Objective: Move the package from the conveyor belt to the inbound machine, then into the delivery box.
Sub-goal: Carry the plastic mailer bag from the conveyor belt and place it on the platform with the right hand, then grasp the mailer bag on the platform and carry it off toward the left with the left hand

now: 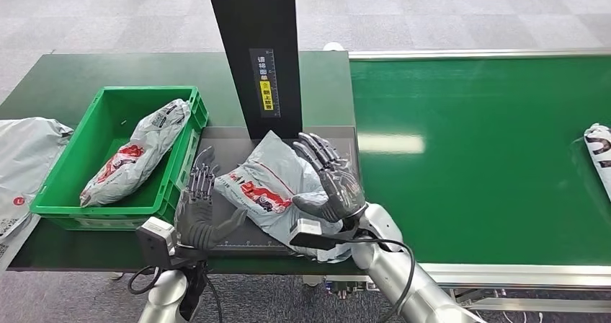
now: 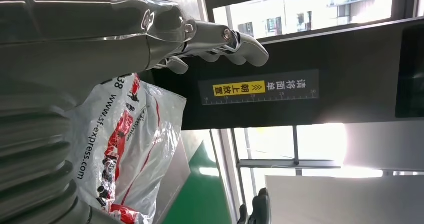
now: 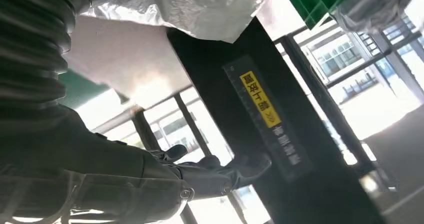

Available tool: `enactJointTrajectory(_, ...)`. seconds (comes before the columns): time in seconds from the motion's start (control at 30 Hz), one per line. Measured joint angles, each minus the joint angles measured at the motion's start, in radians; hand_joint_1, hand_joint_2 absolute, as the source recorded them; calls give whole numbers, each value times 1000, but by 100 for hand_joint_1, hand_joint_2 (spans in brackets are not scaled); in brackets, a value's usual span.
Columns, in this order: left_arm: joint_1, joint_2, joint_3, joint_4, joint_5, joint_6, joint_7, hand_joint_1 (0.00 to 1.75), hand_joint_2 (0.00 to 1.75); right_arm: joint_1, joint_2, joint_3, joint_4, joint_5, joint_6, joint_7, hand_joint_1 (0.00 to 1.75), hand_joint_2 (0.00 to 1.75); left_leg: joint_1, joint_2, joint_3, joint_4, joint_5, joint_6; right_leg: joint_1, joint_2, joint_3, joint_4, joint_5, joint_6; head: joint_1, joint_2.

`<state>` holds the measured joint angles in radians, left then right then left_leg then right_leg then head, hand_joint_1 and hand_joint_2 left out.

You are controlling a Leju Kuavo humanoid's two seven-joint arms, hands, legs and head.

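Both hands, left & right, open w/ fingers spread, flank package on inbound machine.

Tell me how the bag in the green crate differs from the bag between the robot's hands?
The crate bag lies long and rolled inside the green crate; the scanner bag lies spread flatter on the dark scanner platform. No hand is near the crate bag; open hands flank the scanner bag. Both are grey with red print.
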<state>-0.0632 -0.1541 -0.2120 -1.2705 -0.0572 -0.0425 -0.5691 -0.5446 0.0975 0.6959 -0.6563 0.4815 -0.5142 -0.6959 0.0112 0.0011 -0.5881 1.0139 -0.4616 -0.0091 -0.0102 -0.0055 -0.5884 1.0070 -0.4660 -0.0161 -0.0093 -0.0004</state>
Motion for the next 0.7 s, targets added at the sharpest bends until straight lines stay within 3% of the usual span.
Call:
enactJointTrajectory(0.13,0,4,-11,0,-36,10,1,0,175,74,-31,-59,-176,-281,130,-3,0,175,0,-1,-1,0,0,0,0,-1,0,0,0,0,0,0)
enactJointTrajectory(0.27,0,16,-47,0,-162,68,4,0,175,153,-53,-143,-365,-416,209,-6,0,175,0,-1,-1,0,-1,0,0,-1,-1,0,0,0,0,0)
enactJointTrajectory(0.57,-20,42,-180,26,-559,194,98,0,175,304,-60,-344,-654,-534,439,-9,0,175,0,-1,-1,0,-1,0,0,-1,-1,-1,0,0,0,0)
enactJointTrajectory(0.7,-44,46,-251,84,-685,176,163,0,175,335,-49,-418,-684,-514,507,-8,0,175,0,0,-1,0,-1,0,0,0,-1,-1,0,0,0,0)
